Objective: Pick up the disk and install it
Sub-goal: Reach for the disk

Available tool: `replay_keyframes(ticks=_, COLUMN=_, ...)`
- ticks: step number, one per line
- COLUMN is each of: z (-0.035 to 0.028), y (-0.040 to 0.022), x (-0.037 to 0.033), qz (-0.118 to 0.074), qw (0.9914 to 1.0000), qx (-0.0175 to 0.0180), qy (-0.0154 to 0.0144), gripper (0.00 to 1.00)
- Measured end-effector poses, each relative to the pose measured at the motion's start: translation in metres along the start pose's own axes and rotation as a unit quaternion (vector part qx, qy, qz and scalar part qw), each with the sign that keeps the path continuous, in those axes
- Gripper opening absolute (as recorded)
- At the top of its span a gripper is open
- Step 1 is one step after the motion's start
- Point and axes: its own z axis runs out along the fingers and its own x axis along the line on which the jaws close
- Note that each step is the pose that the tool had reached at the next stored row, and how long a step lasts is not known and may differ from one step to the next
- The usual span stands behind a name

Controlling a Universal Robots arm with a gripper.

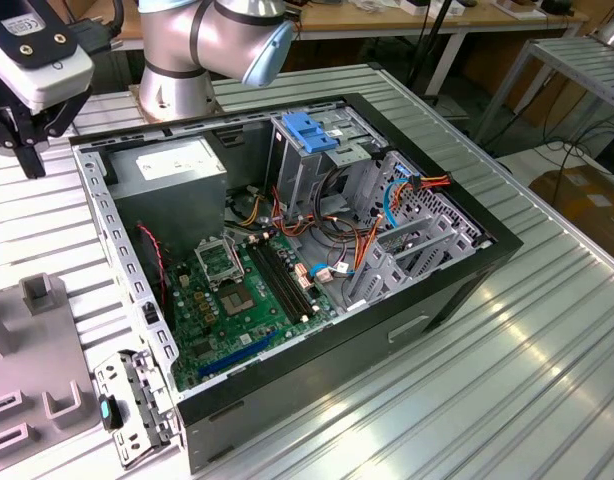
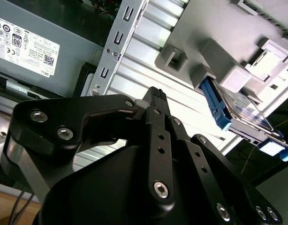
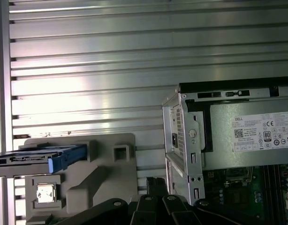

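Observation:
The disk (image 2: 238, 110) is a flat silver drive with blue side rails. It stands on edge in a grey holder block (image 2: 214, 42) on the slatted table beside the open computer case. The first wrist view shows the disk (image 3: 41, 159) on the same holder (image 3: 106, 164). My gripper (image 2: 155, 93) hangs above the table between the holder and the case, well apart from the disk. Its black fingertips meet with nothing between them. In the exterior view the gripper (image 1: 27, 160) is at the far upper left, just left of the case's corner.
The open computer case (image 1: 467, 300) fills the middle of the table. Inside it are a grey power-supply box (image 1: 177, 165), a green motherboard (image 1: 237, 290), loose cables and a metal drive cage with a blue handle (image 1: 307, 130). Part of the grey holder (image 1: 37, 300) lies at the exterior view's left.

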Motion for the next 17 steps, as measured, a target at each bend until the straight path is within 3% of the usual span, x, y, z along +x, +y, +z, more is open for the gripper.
replay_keyframes(ticks=17, z=0.0000, y=-0.0008, x=0.0107, qz=0.000, qw=1.00000, qx=0.0001, qy=0.0010, gripper=0.11)
